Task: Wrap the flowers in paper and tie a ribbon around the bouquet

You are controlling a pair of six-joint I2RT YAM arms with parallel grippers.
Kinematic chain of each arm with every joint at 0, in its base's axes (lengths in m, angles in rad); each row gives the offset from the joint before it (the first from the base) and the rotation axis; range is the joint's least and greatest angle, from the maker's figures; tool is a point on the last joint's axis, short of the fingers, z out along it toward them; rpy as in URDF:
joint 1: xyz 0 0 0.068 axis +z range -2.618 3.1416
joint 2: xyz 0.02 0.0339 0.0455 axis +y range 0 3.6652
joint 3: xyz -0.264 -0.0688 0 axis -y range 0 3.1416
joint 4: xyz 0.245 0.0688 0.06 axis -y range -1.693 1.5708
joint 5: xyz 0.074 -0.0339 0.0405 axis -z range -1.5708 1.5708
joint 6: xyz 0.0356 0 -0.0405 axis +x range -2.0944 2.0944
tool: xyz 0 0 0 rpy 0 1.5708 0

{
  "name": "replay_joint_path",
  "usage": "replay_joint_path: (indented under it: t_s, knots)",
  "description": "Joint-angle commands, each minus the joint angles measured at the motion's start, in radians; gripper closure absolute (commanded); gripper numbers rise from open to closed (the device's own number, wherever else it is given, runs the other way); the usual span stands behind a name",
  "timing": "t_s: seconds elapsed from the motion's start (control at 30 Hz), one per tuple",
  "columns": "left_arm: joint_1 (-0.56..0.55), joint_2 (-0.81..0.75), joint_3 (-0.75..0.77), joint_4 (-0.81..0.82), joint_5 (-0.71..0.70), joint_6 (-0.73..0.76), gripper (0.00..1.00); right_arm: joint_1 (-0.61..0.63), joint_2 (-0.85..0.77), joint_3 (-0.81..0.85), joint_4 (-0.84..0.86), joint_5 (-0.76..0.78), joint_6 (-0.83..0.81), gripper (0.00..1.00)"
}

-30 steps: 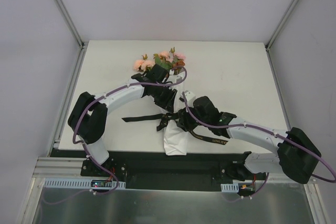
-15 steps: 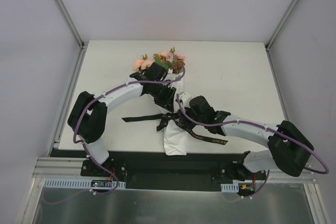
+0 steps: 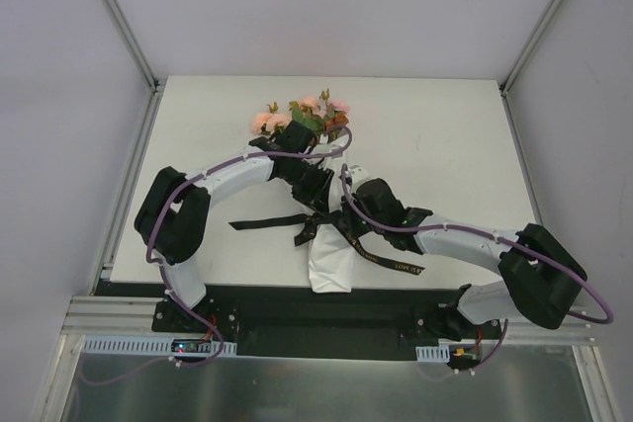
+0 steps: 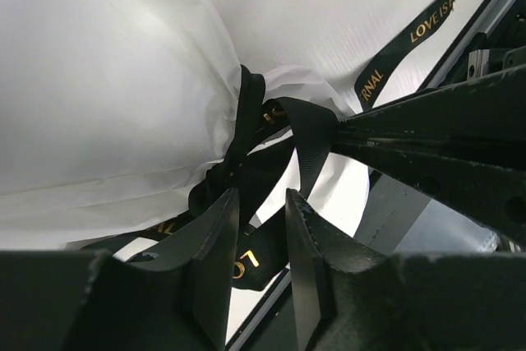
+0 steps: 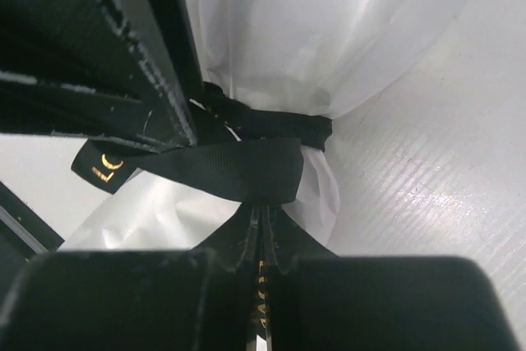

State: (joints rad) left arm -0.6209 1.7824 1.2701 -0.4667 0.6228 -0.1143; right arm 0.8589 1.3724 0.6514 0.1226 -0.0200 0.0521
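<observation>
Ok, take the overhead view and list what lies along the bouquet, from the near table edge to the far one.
paper → ribbon → flowers

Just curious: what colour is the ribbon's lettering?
Gold, on the black ribbon; clearest in the left wrist view.

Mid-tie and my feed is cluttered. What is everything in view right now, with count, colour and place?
flowers: one bunch, pink, peach and rust, green leaves; far middle of the table.
paper: one sheet, white; wrapped around the stems, reaching the near edge.
ribbon: one, black with gold lettering; cinched around the paper, ends trailing both sides.
table: one, white.
arms: two, white and black; meeting at the ribbon.
left end effector: black; fingers apart, ribbon between.
right end effector: black; shut on the ribbon.
</observation>
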Motion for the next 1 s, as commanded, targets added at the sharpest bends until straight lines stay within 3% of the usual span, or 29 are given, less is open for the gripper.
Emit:
replay_joint_path:
  t_s: [0.0,0.2,0.57,0.8,0.97]
  knots:
    - [-0.01,0.011,0.006,-0.009,0.034,0.03,0.69,-0.011,-0.006,0.011,0.054,0.058,0.118,0.99]
    - [-0.023,0.008,-0.006,-0.007,-0.001,0.031,0.58,-0.046,-0.012,-0.006,0.107,-0.02,0.183,0.99]
    - [-0.049,0.025,0.006,-0.007,-0.067,0.038,0.58,-0.047,0.016,-0.001,0.158,-0.092,0.219,0.99]
    - [-0.053,0.023,0.012,-0.007,-0.116,0.036,0.73,-0.052,0.019,-0.009,0.195,-0.106,0.253,0.99]
    - [-0.053,-0.001,0.012,0.01,-0.172,0.016,0.94,-0.05,0.004,-0.025,0.196,-0.11,0.256,0.99]
